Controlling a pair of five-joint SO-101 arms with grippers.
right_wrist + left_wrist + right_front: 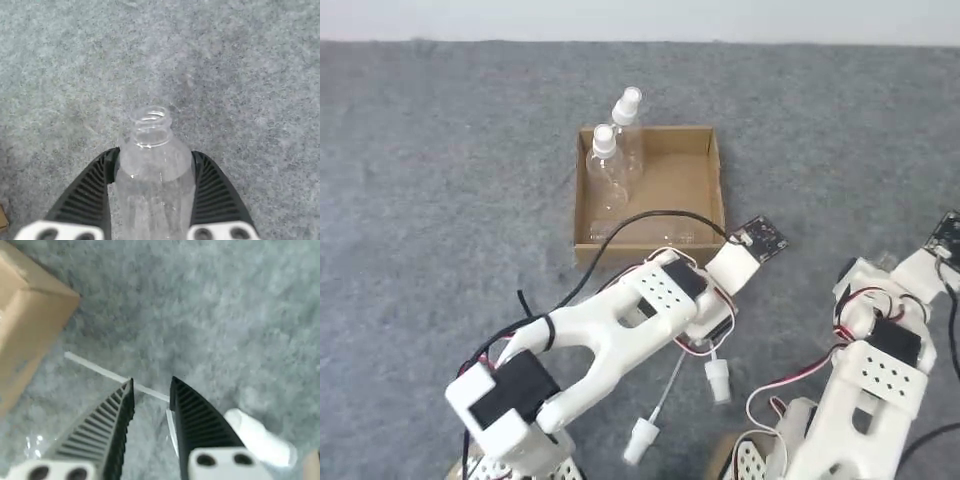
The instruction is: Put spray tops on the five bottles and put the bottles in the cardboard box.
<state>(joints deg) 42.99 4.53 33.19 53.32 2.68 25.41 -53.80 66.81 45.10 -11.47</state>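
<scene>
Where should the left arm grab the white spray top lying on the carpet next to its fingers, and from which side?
Grip the spray top by its thick white cap, from above, fingers across its width. It lies flat on the carpet, and the tube nearby looks too thin to hold firmly.

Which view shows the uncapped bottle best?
The right wrist view: the bottle is close up, its neck open and uncapped, clamped between the fingers of the right end effector. In the high view the right arm hides nearly all of it.
</scene>
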